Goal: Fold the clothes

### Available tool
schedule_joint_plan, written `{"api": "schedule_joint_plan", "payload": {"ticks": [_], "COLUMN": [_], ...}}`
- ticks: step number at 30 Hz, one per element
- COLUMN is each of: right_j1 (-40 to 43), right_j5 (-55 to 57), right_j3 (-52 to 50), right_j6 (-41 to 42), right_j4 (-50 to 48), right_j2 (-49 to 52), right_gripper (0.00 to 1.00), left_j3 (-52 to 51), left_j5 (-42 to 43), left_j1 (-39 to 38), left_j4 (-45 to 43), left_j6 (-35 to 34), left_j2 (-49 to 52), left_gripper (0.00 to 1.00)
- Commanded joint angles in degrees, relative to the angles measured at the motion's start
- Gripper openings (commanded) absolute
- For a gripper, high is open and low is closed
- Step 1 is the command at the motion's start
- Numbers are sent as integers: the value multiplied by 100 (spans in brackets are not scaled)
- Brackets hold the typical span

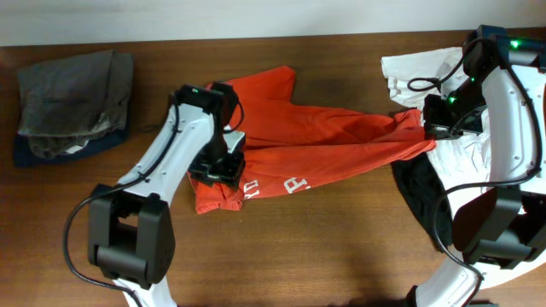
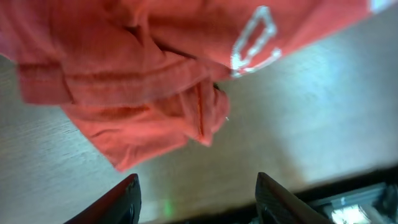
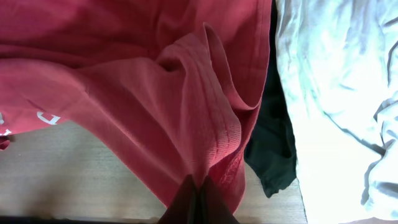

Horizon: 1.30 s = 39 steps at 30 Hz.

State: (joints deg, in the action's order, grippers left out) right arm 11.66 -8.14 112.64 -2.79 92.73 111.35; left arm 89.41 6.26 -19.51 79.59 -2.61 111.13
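Note:
The red-orange T-shirt with white lettering lies stretched across the middle of the wooden table, bunched at its left end. My left gripper hovers over that bunched left end. In the left wrist view it is open, nothing between its fingers, and the crumpled shirt edge lies just ahead. My right gripper is shut on the shirt's right end. The right wrist view shows red cloth pinched at the closed tips. A white T-shirt and a black garment lie at the right.
A pile of grey and dark blue clothes sits at the far left. In the right wrist view the black garment and the white T-shirt lie right beside the pinched cloth. Bare wood runs along the table's front.

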Motion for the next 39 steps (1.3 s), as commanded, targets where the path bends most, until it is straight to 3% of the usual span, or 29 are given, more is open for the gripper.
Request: {"api": "schedule_joint_plan", "payload": {"ticks": [1, 10, 18, 25, 27, 29, 39], "right_j1": [11, 11, 11, 11, 9, 9, 7], "right_j5": [111, 111, 111, 111, 111, 111, 107], "right_j3": [0, 0, 0, 0, 0, 0, 2], "right_j6": [2, -17, -20, -20, -20, -20, -37], "right_j4": [-13, -17, -15, -17, -17, -17, 2], "right_j2": [-42, -42, -42, -42, -42, -42, -42], "right_gripper": [4, 4, 4, 4, 4, 4, 4], "left_j3": [-323, -1043, -1434, -1421, -1399, -1360, -229], "left_j5": [-417, -721, -813, -1067, -1064, -1064, -1499], "left_j1": [-155, -352, -376, -369, -369, -369, -352], "left_j4": [-236, -1038, -1744, -1810, -1808, -1805, -1143], "left_j6": [-643, -1152, -1152, -1150, -1150, -1150, -1150], "left_j2": [-46, -46, -46, -46, -46, -46, -59], "left_gripper": [58, 56, 38, 35, 22, 1, 1]}}
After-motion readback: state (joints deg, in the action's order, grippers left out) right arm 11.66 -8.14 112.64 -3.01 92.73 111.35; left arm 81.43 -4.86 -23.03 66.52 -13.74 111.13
